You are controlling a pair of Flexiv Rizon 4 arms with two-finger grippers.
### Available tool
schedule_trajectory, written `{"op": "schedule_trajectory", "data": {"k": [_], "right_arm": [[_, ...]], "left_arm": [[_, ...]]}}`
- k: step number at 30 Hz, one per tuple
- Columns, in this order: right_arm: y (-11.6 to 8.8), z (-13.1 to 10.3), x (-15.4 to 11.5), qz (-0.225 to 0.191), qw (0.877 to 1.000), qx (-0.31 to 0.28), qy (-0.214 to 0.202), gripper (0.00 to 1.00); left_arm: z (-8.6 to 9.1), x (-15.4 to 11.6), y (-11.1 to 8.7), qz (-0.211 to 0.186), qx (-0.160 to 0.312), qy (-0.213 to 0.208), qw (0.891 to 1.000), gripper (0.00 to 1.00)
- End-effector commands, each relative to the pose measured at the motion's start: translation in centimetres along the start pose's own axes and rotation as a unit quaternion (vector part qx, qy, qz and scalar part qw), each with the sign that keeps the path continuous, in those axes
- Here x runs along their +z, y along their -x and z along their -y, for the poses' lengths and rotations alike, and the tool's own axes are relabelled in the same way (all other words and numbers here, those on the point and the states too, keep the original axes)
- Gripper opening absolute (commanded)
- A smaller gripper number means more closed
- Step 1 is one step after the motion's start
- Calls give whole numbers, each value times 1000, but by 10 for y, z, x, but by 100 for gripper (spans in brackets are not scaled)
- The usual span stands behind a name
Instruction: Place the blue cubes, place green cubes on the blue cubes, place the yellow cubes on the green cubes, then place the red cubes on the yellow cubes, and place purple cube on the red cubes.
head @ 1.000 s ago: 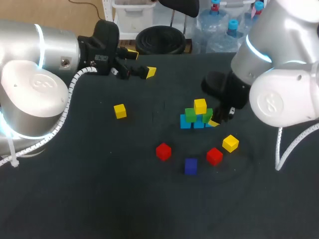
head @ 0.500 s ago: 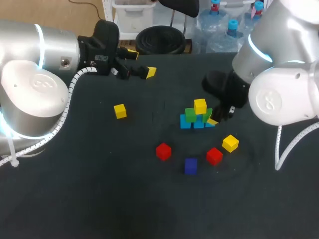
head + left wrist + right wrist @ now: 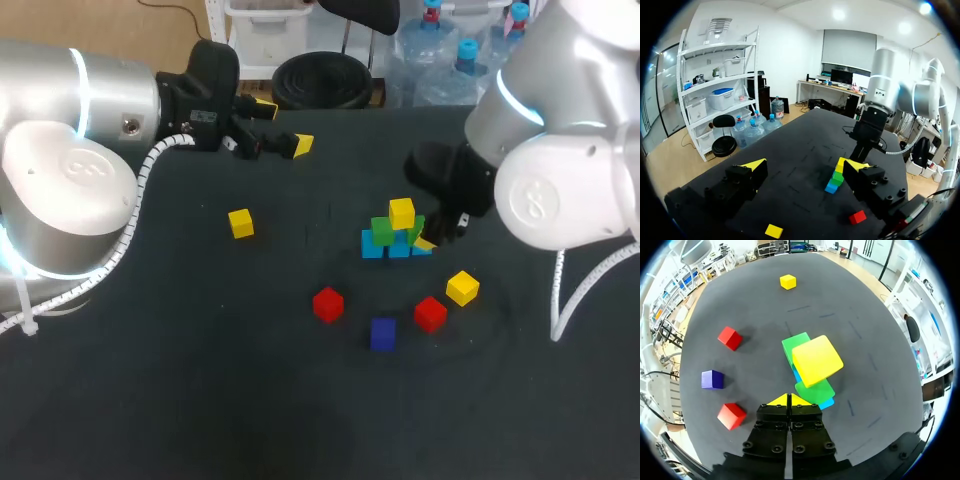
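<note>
A small stack stands right of the table's middle: blue cubes (image 3: 373, 246) at the bottom, green cubes (image 3: 382, 229) on them, and one yellow cube (image 3: 402, 212) on top, tilted in the right wrist view (image 3: 817, 360). My right gripper (image 3: 430, 242) is shut and empty, its tips (image 3: 789, 400) just beside the stack's green cube (image 3: 815, 390). Loose on the table lie two red cubes (image 3: 328, 304) (image 3: 430, 313), a purple cube (image 3: 383, 333) and two yellow cubes (image 3: 462, 288) (image 3: 240, 222). My left gripper (image 3: 284, 126) is open and empty at the far left, well away from the stack (image 3: 836, 178).
The table's far edge (image 3: 340, 112) runs just behind my left gripper. Bare dark tabletop (image 3: 200, 380) fills the near left. The loose red cubes (image 3: 731, 415) and purple cube (image 3: 712, 379) lie well to the near side of my right gripper.
My right arm has shifted very slightly toward the stack. The cubes and my left arm have not moved.
</note>
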State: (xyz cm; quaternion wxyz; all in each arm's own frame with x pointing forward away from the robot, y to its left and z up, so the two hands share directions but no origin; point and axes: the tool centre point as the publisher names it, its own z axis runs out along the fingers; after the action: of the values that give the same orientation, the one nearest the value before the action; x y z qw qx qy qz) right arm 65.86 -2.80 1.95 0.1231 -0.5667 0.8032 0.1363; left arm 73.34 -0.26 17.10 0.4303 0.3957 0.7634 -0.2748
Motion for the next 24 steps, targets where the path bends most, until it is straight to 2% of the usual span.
{"op": "schedule_trajectory", "data": {"k": [1,24], "right_arm": [[1,2,1,-1,1000,1,5,0],[6,-3,4,9,1000,4,26,0]], "left_arm": [[-1,0,-1,4,1,0,1000,100],[-1,0,-1,4,1,0,1000,100]]}}
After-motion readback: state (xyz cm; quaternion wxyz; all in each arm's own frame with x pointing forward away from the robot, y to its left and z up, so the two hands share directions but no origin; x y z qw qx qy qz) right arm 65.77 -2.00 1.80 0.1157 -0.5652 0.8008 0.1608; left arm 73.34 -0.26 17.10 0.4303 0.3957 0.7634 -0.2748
